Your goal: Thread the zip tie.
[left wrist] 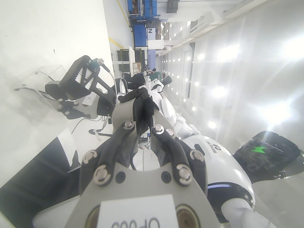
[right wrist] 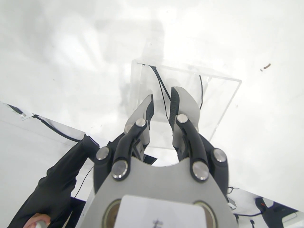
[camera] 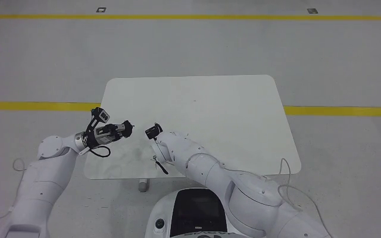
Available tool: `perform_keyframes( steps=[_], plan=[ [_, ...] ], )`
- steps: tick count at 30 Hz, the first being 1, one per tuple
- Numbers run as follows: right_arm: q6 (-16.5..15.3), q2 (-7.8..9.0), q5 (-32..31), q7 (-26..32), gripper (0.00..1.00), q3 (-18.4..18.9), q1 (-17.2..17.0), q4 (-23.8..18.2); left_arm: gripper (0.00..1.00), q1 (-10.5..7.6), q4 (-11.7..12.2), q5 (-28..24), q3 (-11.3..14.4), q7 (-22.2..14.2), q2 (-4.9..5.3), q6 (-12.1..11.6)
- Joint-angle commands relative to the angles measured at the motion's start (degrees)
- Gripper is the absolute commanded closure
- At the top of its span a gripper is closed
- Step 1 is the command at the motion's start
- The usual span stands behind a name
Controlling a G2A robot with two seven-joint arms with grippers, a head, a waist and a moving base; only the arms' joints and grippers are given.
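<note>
My left gripper [camera: 126,128] is held above the table's left front part, shut on a small black piece, apparently one end of the zip tie [left wrist: 129,96]. My right gripper [camera: 153,131] is close beside it and points down over a clear plastic box [right wrist: 225,100]. It is open, and a thin black zip tie strand [right wrist: 162,88] runs between its fingers without being gripped. In the left wrist view the right arm's wrist [left wrist: 82,81] is just beyond my shut fingertips [left wrist: 142,110].
The white table [camera: 226,113] is bare toward the back and right. A short black cable hangs at the right arm's wrist. Another thin black strand [right wrist: 201,88] shows through the clear box wall.
</note>
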Motion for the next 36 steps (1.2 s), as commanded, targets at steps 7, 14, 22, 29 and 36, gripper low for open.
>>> perform_keyframes(
  steps=[7, 14, 22, 29, 36],
  plan=[
    [-0.01, -0.14, 1.61, -1.42, 0.8, -2.04, 0.16, 0.61, 1.0, 0.0, 0.0, 0.0, 0.0, 0.0, 0.0, 0.0],
    [-0.01, -0.27, 2.89, -1.5, 0.83, -4.0, 0.52, 1.08, 1.0, 0.0, 0.0, 0.0, 0.0, 0.0, 0.0, 0.0],
    [-0.01, -0.49, 4.38, -1.53, 0.94, -5.89, 1.05, 1.82, 1.0, 0.0, 0.0, 0.0, 0.0, 0.0, 0.0, 0.0],
    [-0.01, -0.62, 5.32, -1.83, 1.0, -6.48, 1.5, 2.58, 1.0, 0.0, 0.0, 0.0, 0.0, 0.0, 0.0, 0.0],
    [-0.01, -0.66, 6.07, -1.99, 1.0, -6.43, 2.5, 2.64, 1.0, 0.0, 0.0, 0.0, 0.0, 0.0, 0.0, 0.0]
  ],
)
